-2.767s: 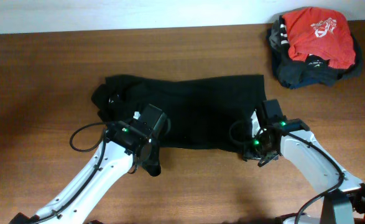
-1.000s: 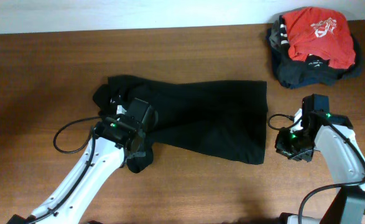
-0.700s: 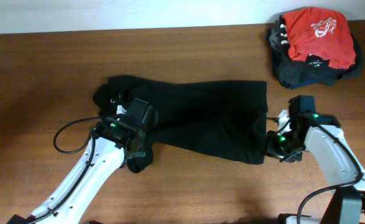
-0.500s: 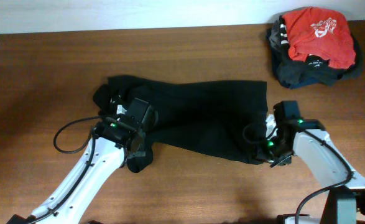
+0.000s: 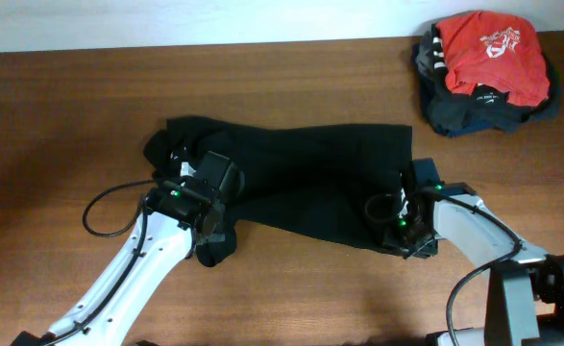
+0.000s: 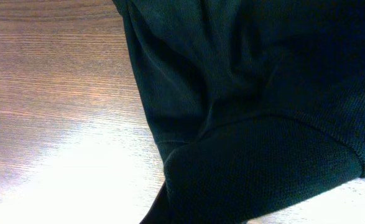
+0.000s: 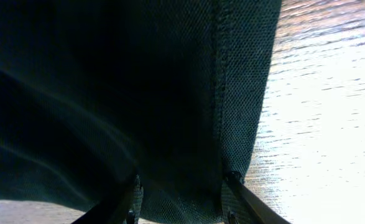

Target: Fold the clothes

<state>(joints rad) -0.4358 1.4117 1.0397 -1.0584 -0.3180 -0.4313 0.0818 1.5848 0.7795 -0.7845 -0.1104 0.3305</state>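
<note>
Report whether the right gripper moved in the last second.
Yes. The right gripper slid inward onto the black garment's hem, farther from the red t-shirt.

The left gripper (image 5: 216, 213) has its jaws buried in the black garment (image 5: 310, 187), unseen in either view.

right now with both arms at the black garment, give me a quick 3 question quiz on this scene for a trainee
1. True or false: the red t-shirt lies on top of a pile of dark clothes at the far right corner of the table.
2. Where on the black garment is the right gripper? A) its left end B) its lower right corner C) the middle of its upper edge
3. Which wrist view shows its own fingers?
Key: 1 true; 2 B; 3 right wrist
</note>
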